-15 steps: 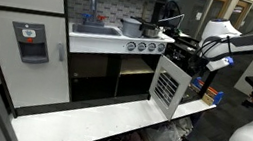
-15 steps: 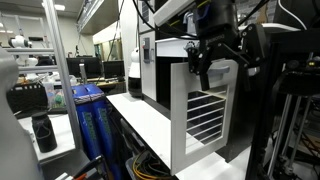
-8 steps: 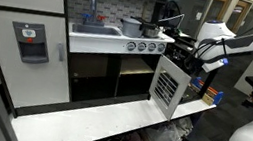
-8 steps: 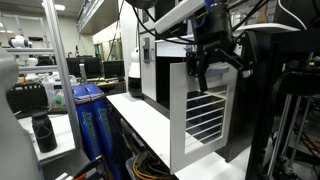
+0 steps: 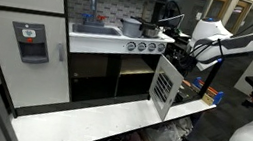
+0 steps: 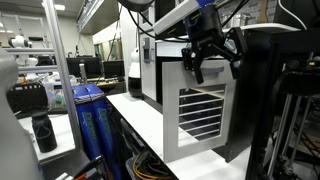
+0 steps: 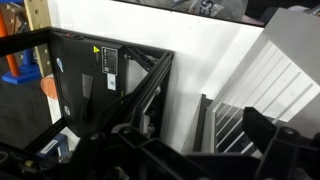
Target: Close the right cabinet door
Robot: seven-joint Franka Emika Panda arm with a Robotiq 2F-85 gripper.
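The right cabinet door (image 5: pixel 165 86) is a small white-framed door with horizontal slats. It stands partly open, swung out from the toy kitchen's lower opening (image 5: pixel 135 80). It also shows in an exterior view (image 6: pixel 200 115) and, as white slats, in the wrist view (image 7: pixel 268 85). My gripper (image 5: pixel 188 60) is at the door's top outer edge. Its fingers (image 6: pixel 208 60) are spread open, just above and against the frame, and hold nothing. In the wrist view the dark fingers (image 7: pixel 200 142) sit on either side of the door's edge.
A tall white fridge door with a grey dispenser panel (image 5: pixel 32 41) stands at the left. A sink counter with knobs (image 5: pixel 145 46) tops the cabinet. A white shelf (image 5: pixel 109 121) runs along the front. Blue bins (image 6: pixel 88 110) stand beyond the shelf.
The gripper has moved toward the cabinet, and the slatted door has swung with it, now at a narrower angle to the opening.
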